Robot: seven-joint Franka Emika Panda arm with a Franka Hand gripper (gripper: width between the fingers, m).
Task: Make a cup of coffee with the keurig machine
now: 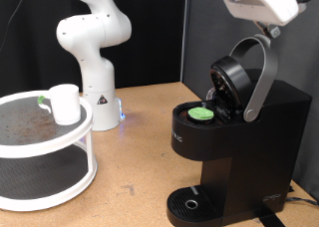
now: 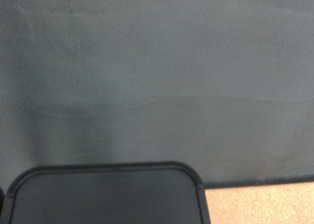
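Observation:
The keurig machine (image 1: 249,137) stands at the exterior view's right with its lid raised by the grey arched handle (image 1: 261,73). A small green-topped pod (image 1: 202,113) sits in the open chamber. The round drip tray (image 1: 189,203) holds nothing. The white cup (image 1: 65,103) stands on the top tier of a round white rack (image 1: 60,139) at the left, far from the machine. My gripper (image 1: 267,28) is at the top right, just above the top of the handle, cut by the frame edge. The wrist view shows no fingers, but a black rounded-cornered surface (image 2: 103,196) at the bottom.
The arm's white base (image 1: 97,83) stands at the back of the wooden table (image 1: 140,157), between rack and machine. The wrist view shows a grey backdrop (image 2: 157,77) and a strip of table (image 2: 260,202).

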